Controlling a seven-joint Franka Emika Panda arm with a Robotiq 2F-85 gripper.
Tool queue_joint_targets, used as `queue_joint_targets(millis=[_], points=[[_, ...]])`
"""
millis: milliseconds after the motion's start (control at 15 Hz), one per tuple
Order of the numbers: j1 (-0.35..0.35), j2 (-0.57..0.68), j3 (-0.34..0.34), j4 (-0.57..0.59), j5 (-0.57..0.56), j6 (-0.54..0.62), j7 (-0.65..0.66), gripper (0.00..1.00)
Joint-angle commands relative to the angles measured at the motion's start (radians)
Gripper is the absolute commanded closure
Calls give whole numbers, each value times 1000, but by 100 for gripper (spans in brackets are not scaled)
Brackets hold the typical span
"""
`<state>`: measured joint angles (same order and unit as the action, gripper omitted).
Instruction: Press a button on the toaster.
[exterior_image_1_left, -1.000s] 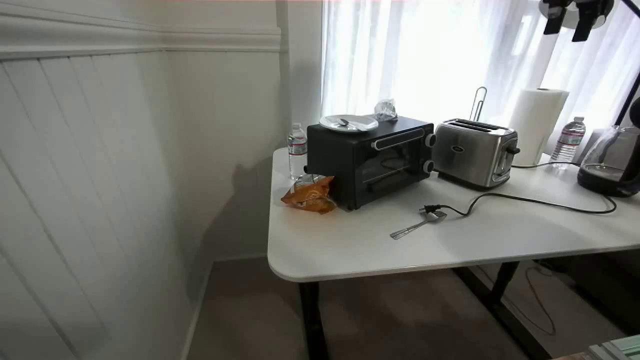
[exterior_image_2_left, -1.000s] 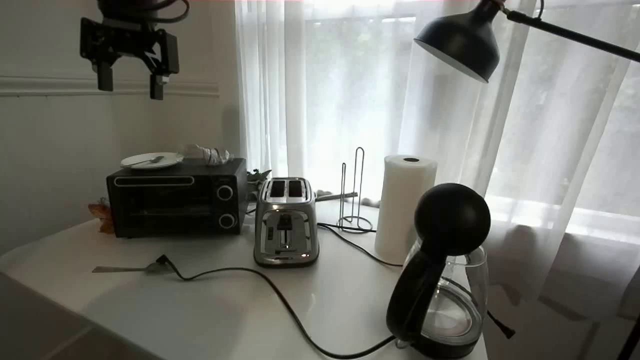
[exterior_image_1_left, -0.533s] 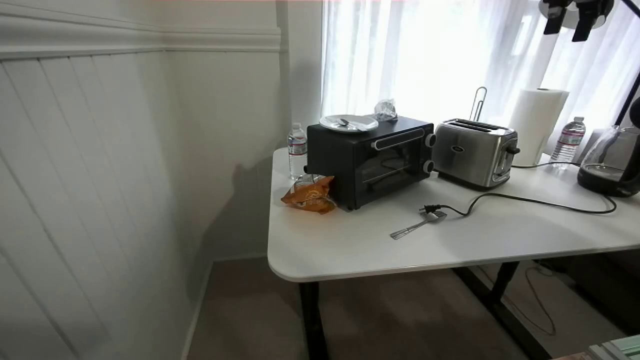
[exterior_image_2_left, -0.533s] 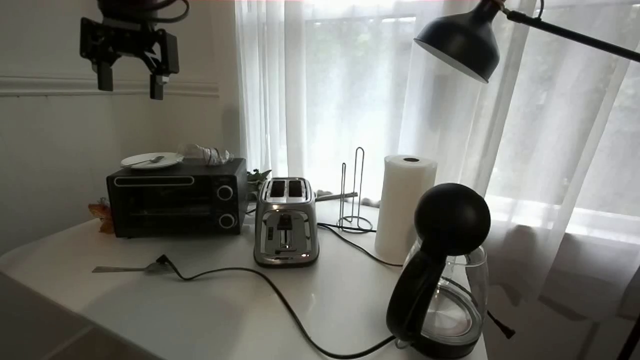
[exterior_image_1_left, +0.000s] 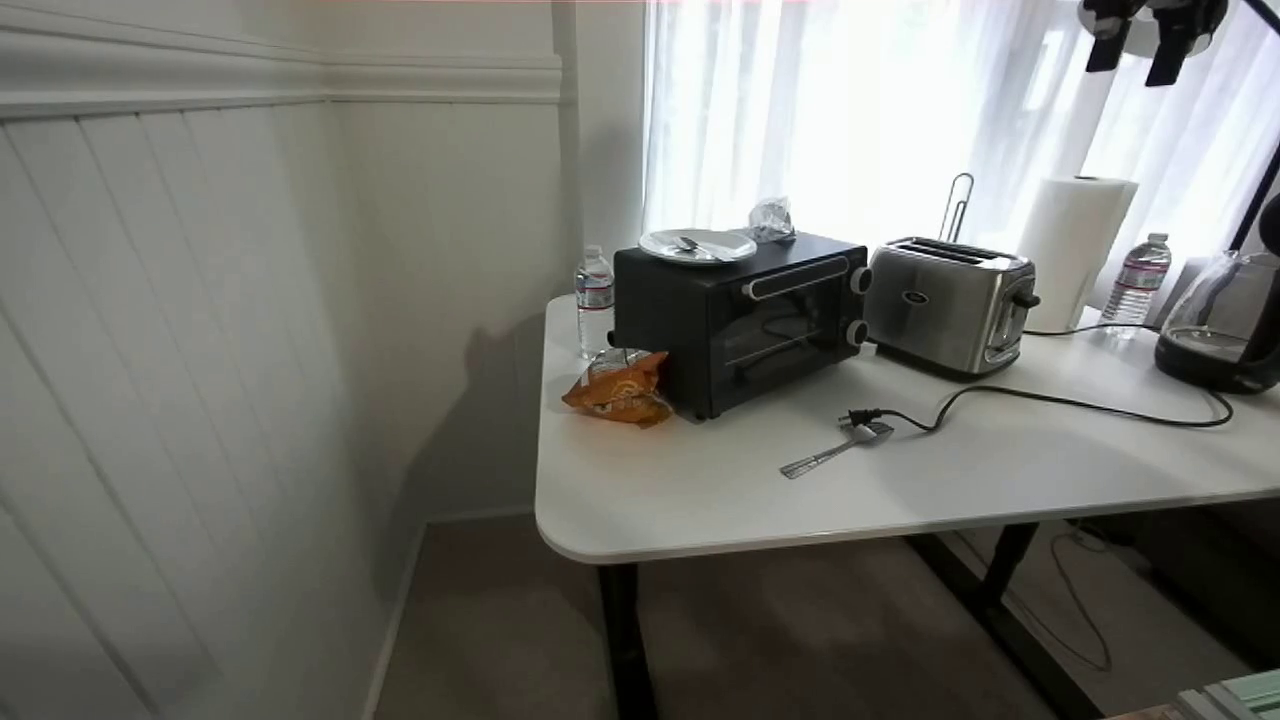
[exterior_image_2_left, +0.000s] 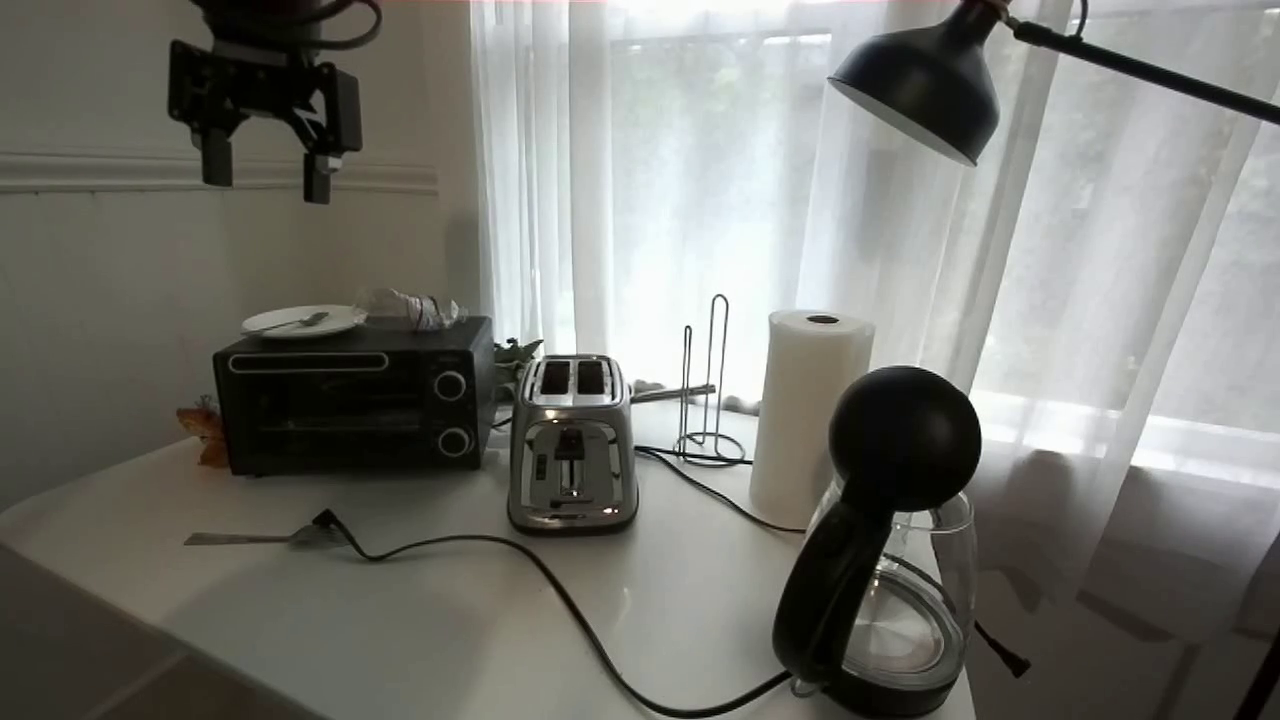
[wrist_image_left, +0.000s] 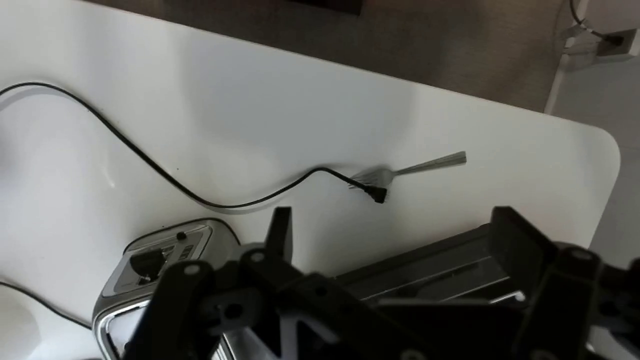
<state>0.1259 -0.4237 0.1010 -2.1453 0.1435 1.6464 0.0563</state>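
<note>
The fingers (exterior_image_2_left: 216, 160) are spread apart and hang well above the bench (exterior_image_1_left: 690, 505). The toaster (exterior_image_2_left: 573, 485) stands on the bench, below the fingers; in the wrist view it lies to their left, partly hidden behind them.

A black toaster oven (exterior_image_2_left: 345, 400) stands just beside the toaster, lower than the fingers and partly visible between them in the wrist view. It carries a white plate (exterior_image_1_left: 735, 245) bearing a utensil (exterior_image_1_left: 690, 243), and a crumpled clear bundle (exterior_image_1_left: 771, 218). Beyond the fingers in the wrist view lies a fork (wrist_image_left: 410, 169), crossed at its tines by a black cord (wrist_image_left: 230, 206) ending in a plug (wrist_image_left: 378, 194); the cord passes near the toaster and reaches a glass kettle (exterior_image_2_left: 838, 590). In an exterior view the kettle, a paper roll (exterior_image_2_left: 812, 410), a wire stand (exterior_image_2_left: 687, 370) and a lamp (exterior_image_2_left: 925, 85) are to the right of the fingers. In an exterior view an orange bag (exterior_image_1_left: 620, 395) sits low and left of the fingers, with a water bottle (exterior_image_1_left: 595, 300) behind it; a second water bottle (exterior_image_1_left: 1136, 285) appears below the fingers.

Count: fingers, two; toaster, one; toaster oven, one, with two knobs (exterior_image_2_left: 454, 443); plate, one; kettle, one; paper roll, one; water bottles, two; orange bag, one.
</note>
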Motion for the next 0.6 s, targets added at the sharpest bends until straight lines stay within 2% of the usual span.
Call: queue_joint_targets(millis=[0, 267, 533], points=[[-46, 37, -36, -32, 68, 30, 64, 0], [-94, 88, -92, -97, 169, 112, 84, 0], [-107, 129, -152, -172, 338, 216, -28, 0]])
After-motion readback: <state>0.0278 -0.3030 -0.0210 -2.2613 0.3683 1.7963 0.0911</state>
